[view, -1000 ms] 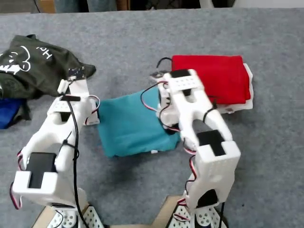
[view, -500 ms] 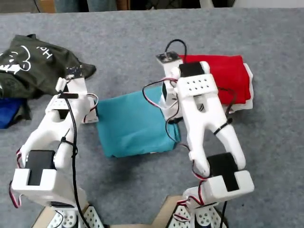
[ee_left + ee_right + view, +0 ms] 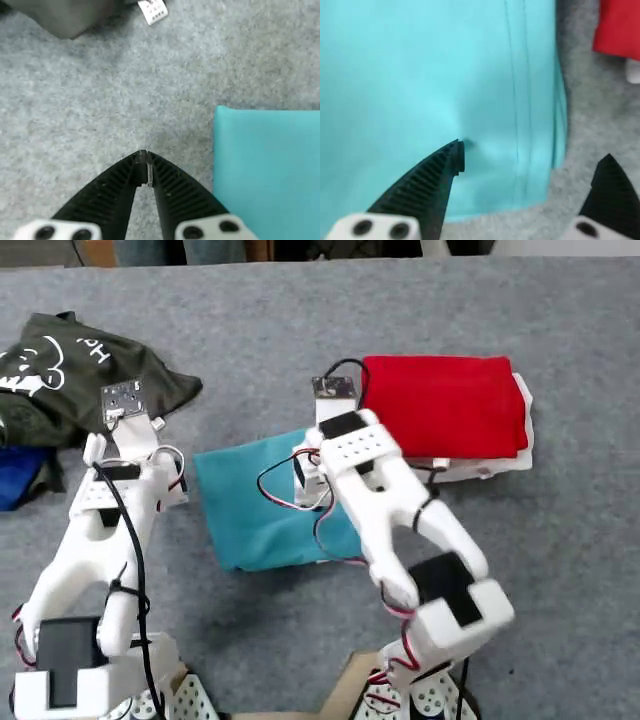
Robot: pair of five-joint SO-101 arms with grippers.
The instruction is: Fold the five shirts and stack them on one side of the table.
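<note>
The grey desk carries a teal shirt, a red shirt, a blue shirt and a white-printed dark green shirt.

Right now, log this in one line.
left gripper: fingers shut, beside teal shirt; right gripper: fingers open over teal shirt; red shirt: folded
</note>
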